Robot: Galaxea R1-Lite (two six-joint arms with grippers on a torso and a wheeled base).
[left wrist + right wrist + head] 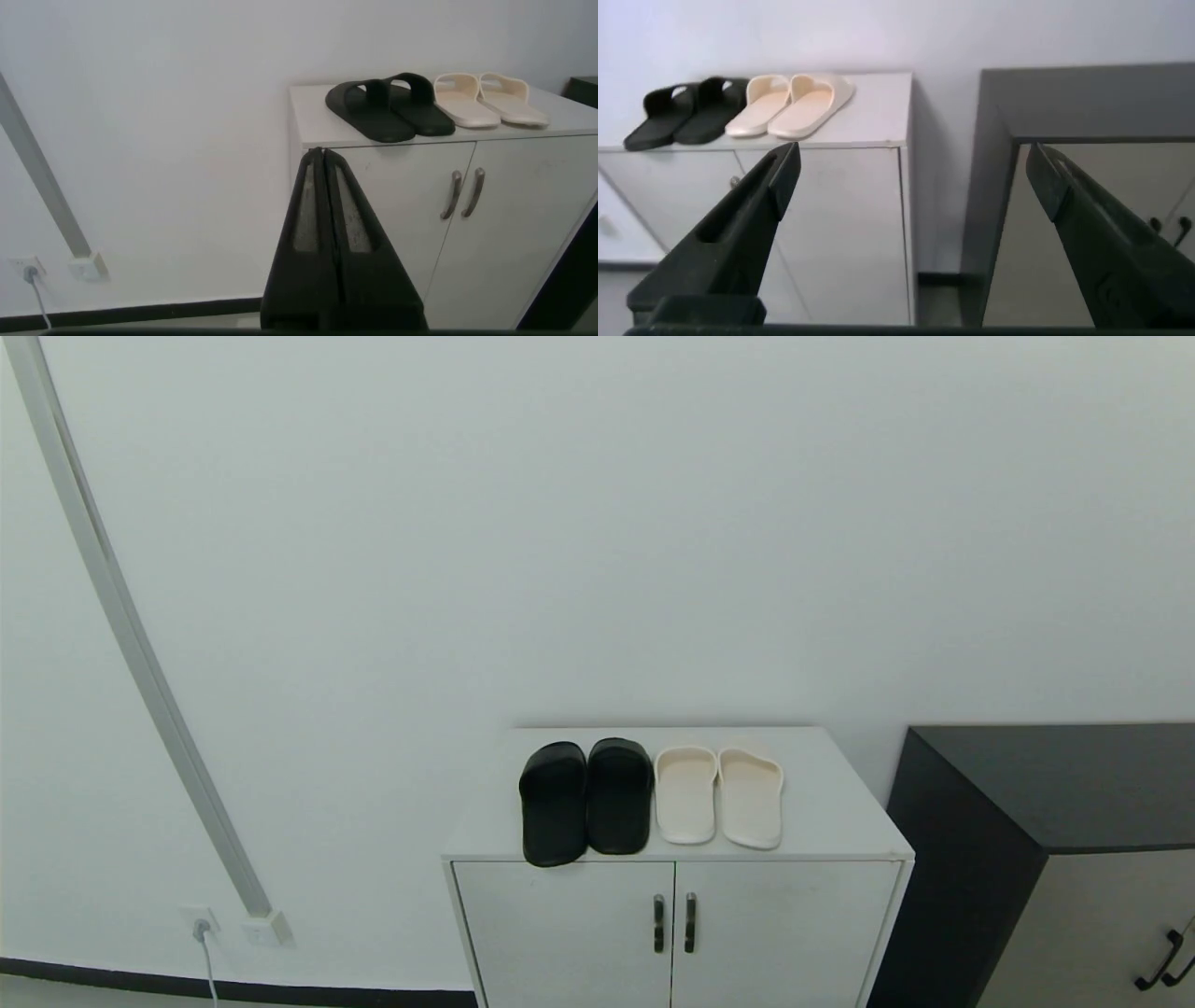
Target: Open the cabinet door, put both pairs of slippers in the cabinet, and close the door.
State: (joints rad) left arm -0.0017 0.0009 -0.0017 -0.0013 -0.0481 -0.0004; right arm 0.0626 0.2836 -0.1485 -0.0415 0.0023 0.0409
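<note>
Nearest, the left tool [323,154] is showing its fingers pressed together on nothing, while the right tool [910,163] is gaping wide, also empty. Both are hanging well short of the white cabinet [560,933]. Its doors [784,933] are sitting shut, with the black slippers [583,798] and cream slippers [717,795] lying side by side on top. Opening, loading both pairs and closing are all waiting, as I judge it.

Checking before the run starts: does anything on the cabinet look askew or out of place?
Only the leftmost black slipper: it pokes slightly past the front edge of the white cabinet. The cream slippers sit fully on top; doors shut.
</note>
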